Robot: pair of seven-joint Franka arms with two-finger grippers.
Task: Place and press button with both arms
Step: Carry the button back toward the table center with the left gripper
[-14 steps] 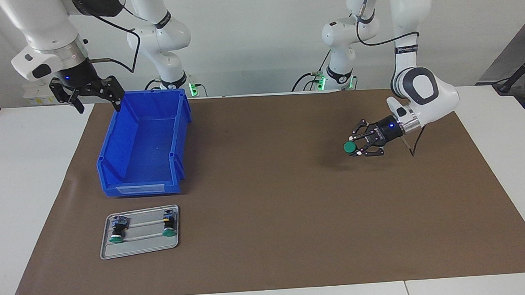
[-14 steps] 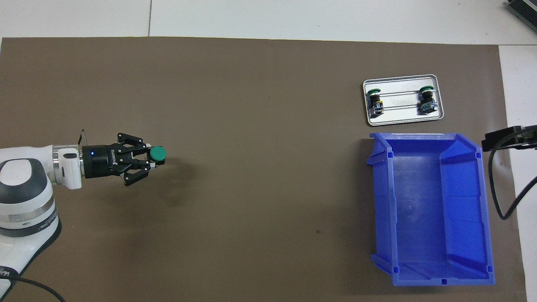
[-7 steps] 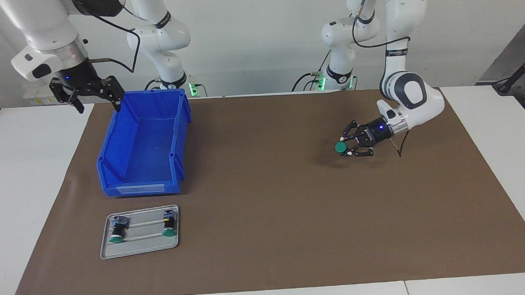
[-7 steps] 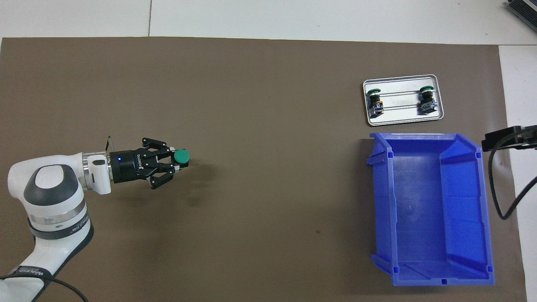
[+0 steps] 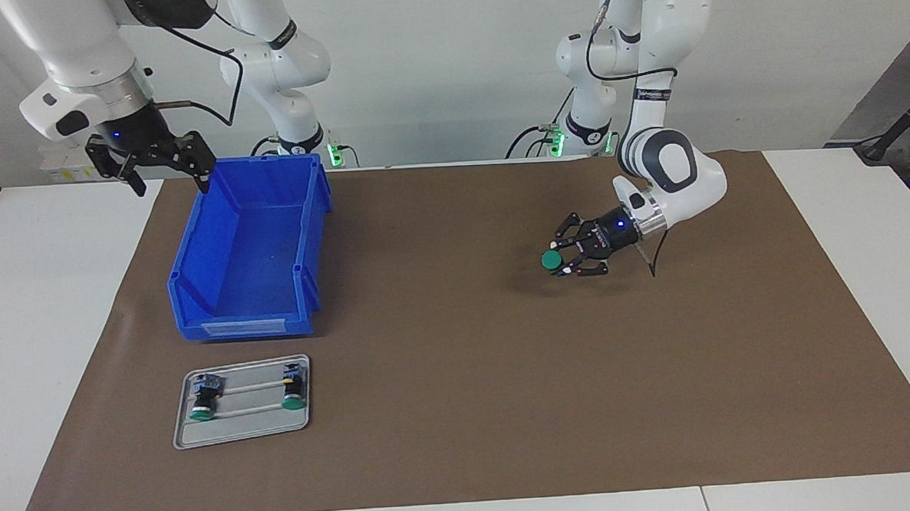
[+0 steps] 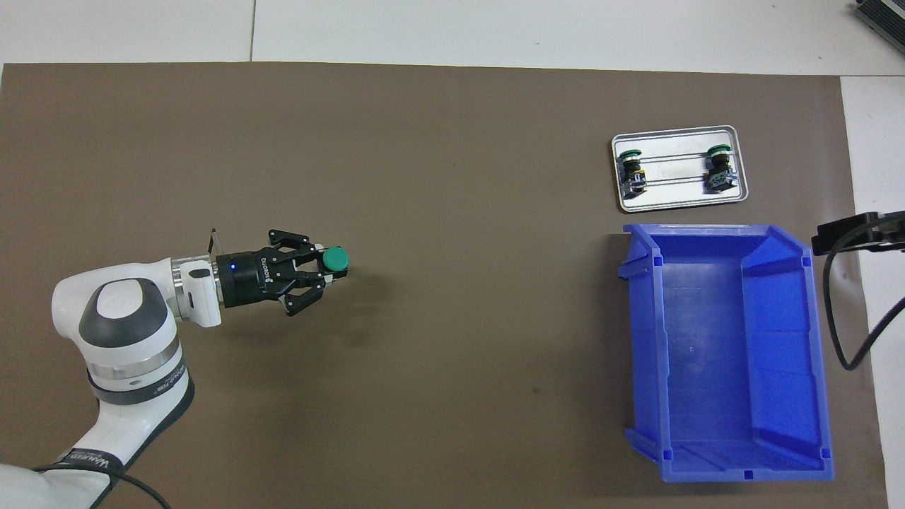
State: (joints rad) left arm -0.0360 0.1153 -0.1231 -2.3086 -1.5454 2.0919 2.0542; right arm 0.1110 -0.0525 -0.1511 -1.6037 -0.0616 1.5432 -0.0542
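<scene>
Right gripper [image 5: 169,176]: fingers spread wide, holding nothing, raised over the bin's end next to the tray; waiting.
Bin [image 5: 195,286]: blue, on the mat [image 5: 462,409].
Tray [image 5: 242,435]: just beside the bin, two buttons inside.
Left gripper [image 5: 566,260]: clamped on button [image 5: 551,260], raised over the mat, well apart from the bin.

The left arm [image 5: 670,165] bends low over the table. Its wrist lies flat, and the left gripper [image 5: 561,261] is closed on something. The right arm [image 5: 70,57] waits up high, right gripper [image 5: 167,176] wide open, pointing down.
</scene>
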